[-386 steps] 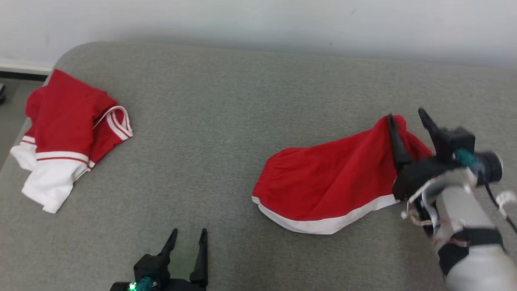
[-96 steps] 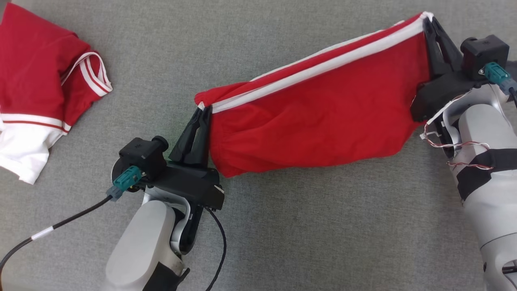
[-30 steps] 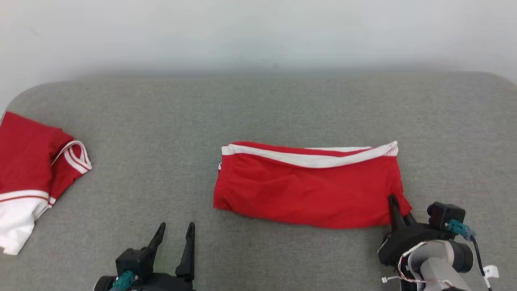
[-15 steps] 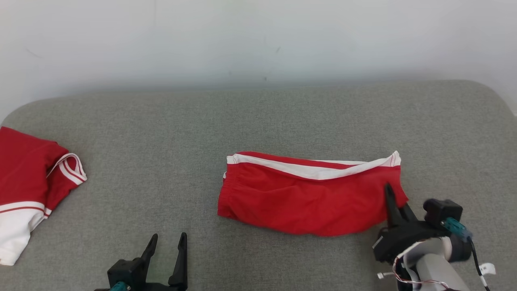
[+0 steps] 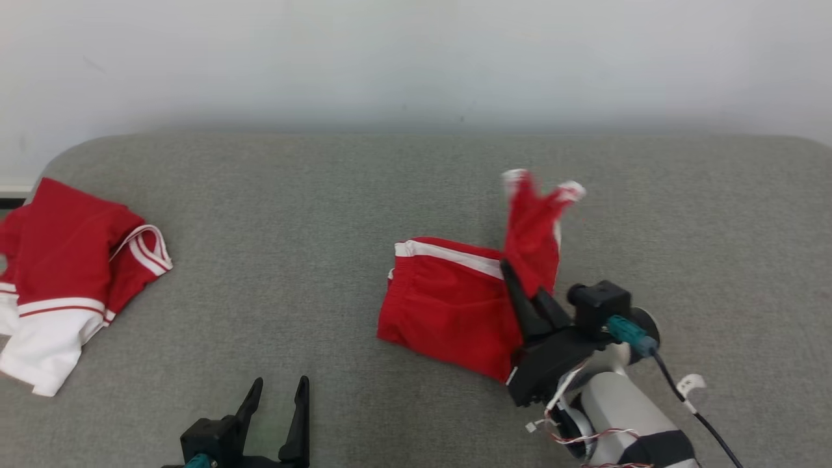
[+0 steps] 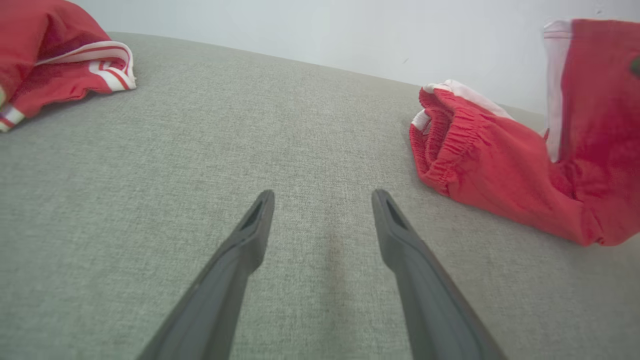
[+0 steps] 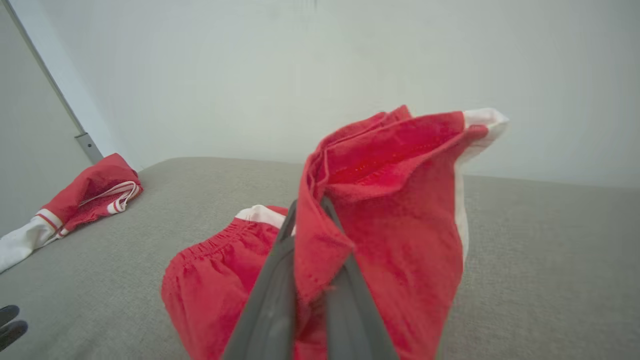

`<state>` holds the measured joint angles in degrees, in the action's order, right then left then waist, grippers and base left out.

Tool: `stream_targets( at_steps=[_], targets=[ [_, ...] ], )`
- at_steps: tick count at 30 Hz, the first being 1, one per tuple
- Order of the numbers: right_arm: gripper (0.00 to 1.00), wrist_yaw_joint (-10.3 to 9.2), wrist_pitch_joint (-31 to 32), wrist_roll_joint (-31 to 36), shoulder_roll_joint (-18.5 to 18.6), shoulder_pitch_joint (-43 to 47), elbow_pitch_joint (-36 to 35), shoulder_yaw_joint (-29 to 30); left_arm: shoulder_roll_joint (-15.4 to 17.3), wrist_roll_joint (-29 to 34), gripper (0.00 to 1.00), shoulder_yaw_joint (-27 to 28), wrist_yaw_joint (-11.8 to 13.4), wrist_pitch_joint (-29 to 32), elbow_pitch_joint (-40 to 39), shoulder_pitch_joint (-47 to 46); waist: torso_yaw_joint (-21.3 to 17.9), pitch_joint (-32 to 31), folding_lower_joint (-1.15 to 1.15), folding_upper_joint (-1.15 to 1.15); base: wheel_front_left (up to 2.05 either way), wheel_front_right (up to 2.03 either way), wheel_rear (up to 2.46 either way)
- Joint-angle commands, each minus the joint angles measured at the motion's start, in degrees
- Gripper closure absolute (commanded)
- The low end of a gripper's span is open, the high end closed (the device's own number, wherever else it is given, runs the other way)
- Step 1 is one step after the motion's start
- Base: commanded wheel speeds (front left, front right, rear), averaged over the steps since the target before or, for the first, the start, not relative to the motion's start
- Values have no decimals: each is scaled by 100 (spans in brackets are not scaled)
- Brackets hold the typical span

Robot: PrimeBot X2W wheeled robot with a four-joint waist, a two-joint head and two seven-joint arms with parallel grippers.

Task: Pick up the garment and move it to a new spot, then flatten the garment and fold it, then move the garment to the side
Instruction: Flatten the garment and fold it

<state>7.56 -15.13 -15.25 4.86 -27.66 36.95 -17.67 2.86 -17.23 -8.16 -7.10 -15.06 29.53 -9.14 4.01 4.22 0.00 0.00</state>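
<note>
Here, grey surface [image 5: 292, 195], white wall [image 5: 390, 58], red garment [image 5: 448, 305]

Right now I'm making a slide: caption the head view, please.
Right gripper pinches one end of the red shorts up off the grey cushion; left gripper rests open.
</note>
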Motion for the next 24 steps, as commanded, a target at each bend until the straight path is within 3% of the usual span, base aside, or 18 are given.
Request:
stream_targets(
  at_steps=[1, 13, 14, 15, 16, 20, 24],
  targets=[
    [100, -13, 0, -85, -50, -110, 91, -206, 5, -38, 0, -21, 9, -17, 17, -3, 194, 54, 0, 0, 0, 0, 0],
    [100, -13, -1, -331, -195, -501, 759, -1336, 4, -106, 0, -182, 53, -17, 22, -108, 685, 153, 0, 0, 0, 0, 0],
    [89, -13, 0, -415, -197, -483, 741, -1424, 4, -109, 0, -180, 60, -17, 24, -114, 688, 151, 0, 0, 0, 0, 0],
    [51, -13, 0, -500, -198, -471, 719, -1501, 4, -108, 0, -173, 65, -17, 26, -117, 683, 151, 0, 0, 0, 0, 0],
    [0, -13, 0, -590, -198, -451, 698, -1604, 4, -104, 0, -170, 72, -17, 26, -122, 672, 150, 0, 0, 0, 0, 0],
    [0, -13, 0, -894, -194, -437, 507, -1775, 5, -46, 0, -103, 102, -17, 12, -120, 545, 106, 0, 0, 0, 0, 0],
    [0, -13, 1, -726, -192, -283, 309, -1351, 4, 30, 0, 13, 107, -18, -20, -31, 338, 22, 0, 0, 0, 0, 0]
  ],
)
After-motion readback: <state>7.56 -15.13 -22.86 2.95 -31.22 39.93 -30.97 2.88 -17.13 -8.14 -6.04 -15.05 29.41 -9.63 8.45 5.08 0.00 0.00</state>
